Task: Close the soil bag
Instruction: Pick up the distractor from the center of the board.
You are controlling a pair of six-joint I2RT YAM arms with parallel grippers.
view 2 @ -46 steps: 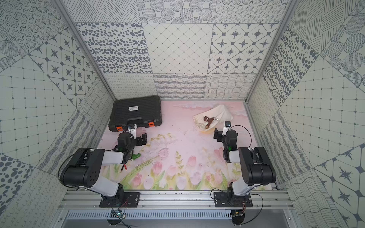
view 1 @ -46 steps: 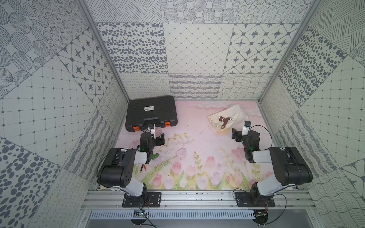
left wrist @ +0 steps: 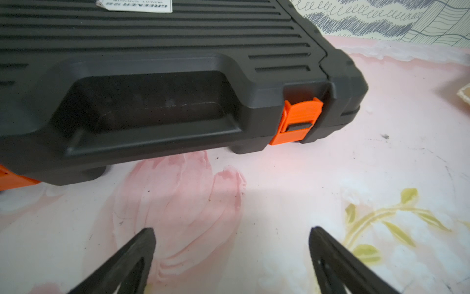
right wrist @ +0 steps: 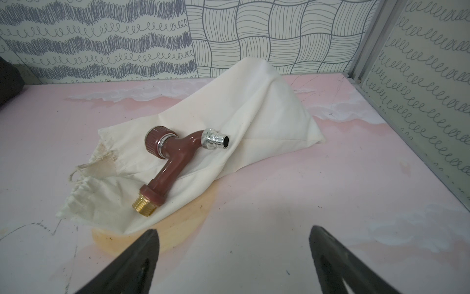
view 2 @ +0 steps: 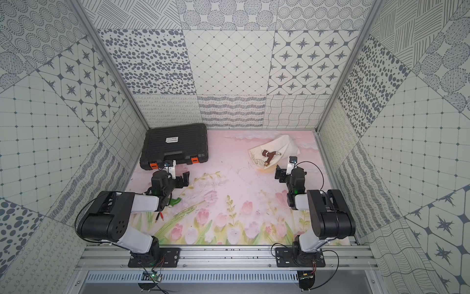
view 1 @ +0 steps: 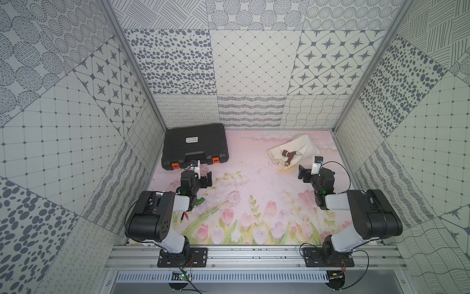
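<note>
Lying limp, soil bag (right wrist: 267,107), tap (right wrist: 175,155) on top

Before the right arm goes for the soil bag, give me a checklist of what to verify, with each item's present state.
1. The right gripper is open and empty: ok.
2. The left gripper is open and empty, facing the black case and not touching it: ok.
3. Nothing lies on the soil bag: not ok, a brown tap rests across it.
4. The cords lie exposed at the bag's mouth, not under the tap: ok.
5. The bag's contents sit clear of the mouth: cannot tell, the inside is hidden.
</note>
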